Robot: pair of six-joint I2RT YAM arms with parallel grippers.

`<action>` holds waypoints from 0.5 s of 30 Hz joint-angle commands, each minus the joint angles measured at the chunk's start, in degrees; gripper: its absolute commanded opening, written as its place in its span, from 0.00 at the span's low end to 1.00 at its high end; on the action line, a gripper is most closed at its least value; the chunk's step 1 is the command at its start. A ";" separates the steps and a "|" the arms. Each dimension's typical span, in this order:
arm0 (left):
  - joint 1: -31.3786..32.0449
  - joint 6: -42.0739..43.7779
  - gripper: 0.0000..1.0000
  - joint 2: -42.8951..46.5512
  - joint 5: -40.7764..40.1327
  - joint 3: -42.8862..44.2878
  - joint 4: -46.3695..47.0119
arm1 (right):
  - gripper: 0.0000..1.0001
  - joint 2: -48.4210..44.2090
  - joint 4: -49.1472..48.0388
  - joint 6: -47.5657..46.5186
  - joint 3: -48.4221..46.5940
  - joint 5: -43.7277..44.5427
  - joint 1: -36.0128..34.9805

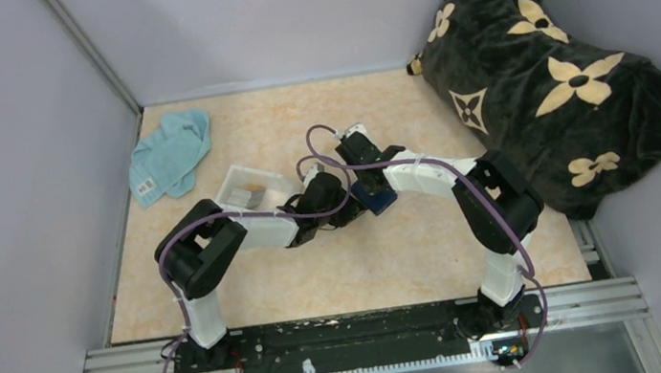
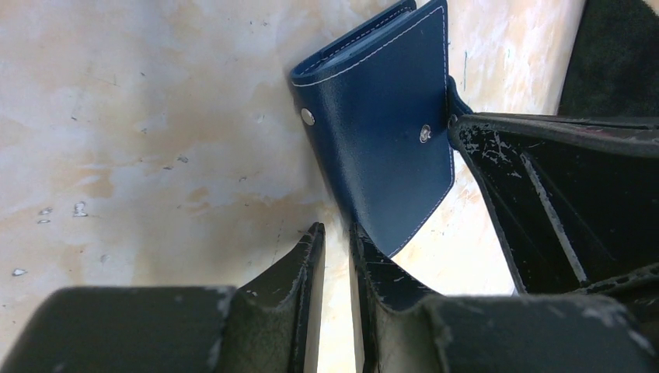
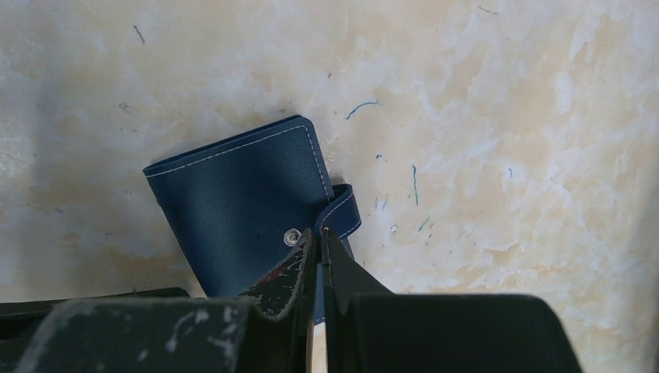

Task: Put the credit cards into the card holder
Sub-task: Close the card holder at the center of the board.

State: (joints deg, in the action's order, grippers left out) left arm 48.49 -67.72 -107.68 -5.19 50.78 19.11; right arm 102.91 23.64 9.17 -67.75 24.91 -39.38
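The card holder [image 3: 237, 203], a navy-blue wallet, lies folded shut on the marbled table; it also shows in the left wrist view [image 2: 381, 132] and from above [image 1: 375, 196]. My right gripper [image 3: 319, 235] is shut on the card holder's snap strap [image 3: 344, 210] at its right edge. My left gripper [image 2: 336, 233] sits just in front of the wallet's near corner, its jaws a narrow gap apart with only table between them. From above, the credit cards [image 1: 252, 195] lie in a clear tray [image 1: 231, 177] left of both grippers.
A teal cloth [image 1: 170, 154] lies at the back left. A big black blanket with cream flowers [image 1: 545, 86] fills the back right corner. Grey walls close the table in on three sides. The right gripper's body [image 2: 559, 202] stands close beside the left one.
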 commanded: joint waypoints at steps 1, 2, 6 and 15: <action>0.01 0.93 0.25 -2.49 -0.37 0.15 -4.35 | 0.04 -2.49 -1.05 0.63 0.42 -1.60 -0.48; 0.02 1.08 0.25 -2.63 -0.47 0.19 -4.43 | 0.04 -2.38 -1.08 0.68 0.38 -1.61 -0.57; -0.09 1.25 0.25 -3.08 -0.74 0.52 -4.76 | 0.04 -2.26 -0.95 0.60 0.09 -1.88 -0.78; -0.07 1.62 0.25 -4.00 -0.94 1.33 -5.40 | 0.03 -1.49 -0.63 0.50 -0.62 -2.15 -1.28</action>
State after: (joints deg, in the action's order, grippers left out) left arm 48.49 -67.68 -108.77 -5.13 52.14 19.05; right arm 102.91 23.64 9.17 -67.46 23.66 -39.75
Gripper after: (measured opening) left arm 0.250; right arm 0.036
